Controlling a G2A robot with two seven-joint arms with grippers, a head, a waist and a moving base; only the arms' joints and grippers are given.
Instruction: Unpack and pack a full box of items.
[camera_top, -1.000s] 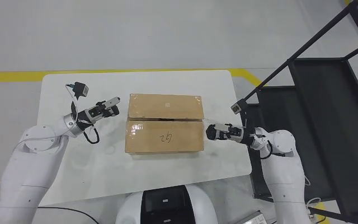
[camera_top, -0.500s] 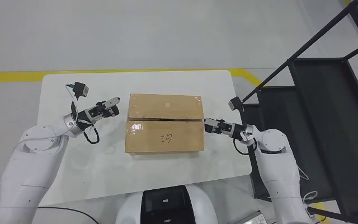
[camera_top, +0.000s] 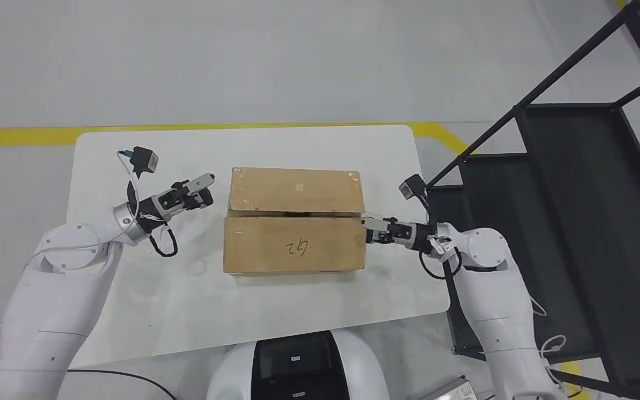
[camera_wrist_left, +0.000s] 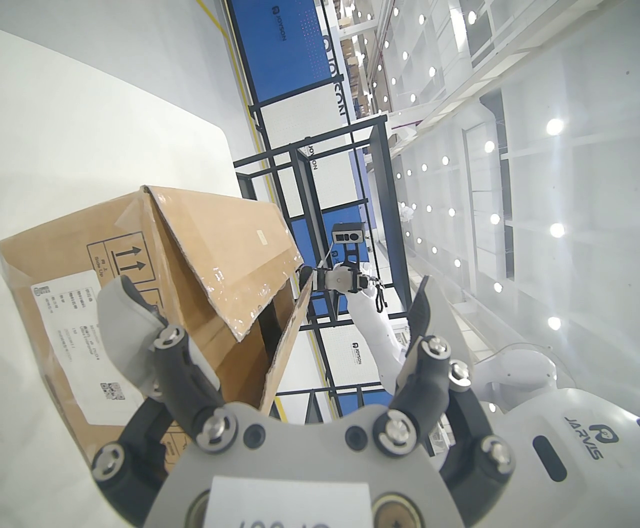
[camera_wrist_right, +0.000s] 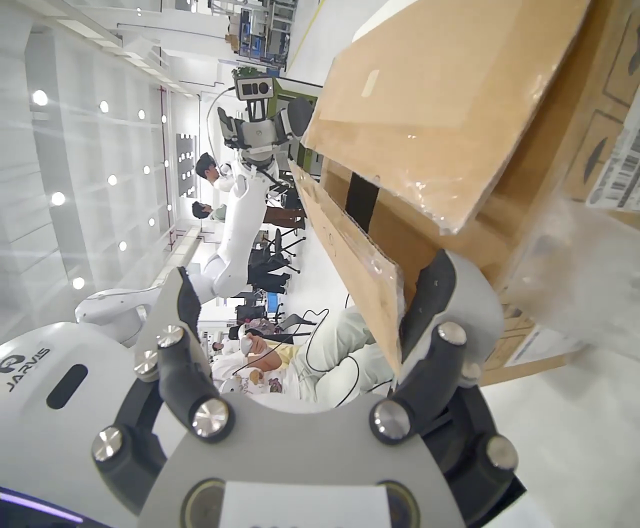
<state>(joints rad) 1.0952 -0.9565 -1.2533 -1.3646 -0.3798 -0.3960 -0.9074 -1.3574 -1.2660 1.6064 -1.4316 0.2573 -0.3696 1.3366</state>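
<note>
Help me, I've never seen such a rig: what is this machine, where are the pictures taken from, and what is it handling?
A two-armed robot stands at a white table. One camera looks down from above its arms; two more sit on its wrists. A cardboard box stands on the table, top flaps slightly raised. The left arm's fingers are open beside one end, holding nothing. The right arm's fingers are open at the other end, a flap's edge between them.

The box hides its contents beneath two nearly shut flaps; between them only a dark slit shows. In the right wrist view a blurred clear film veils the box's side, which the picture's edge cuts off.
</note>
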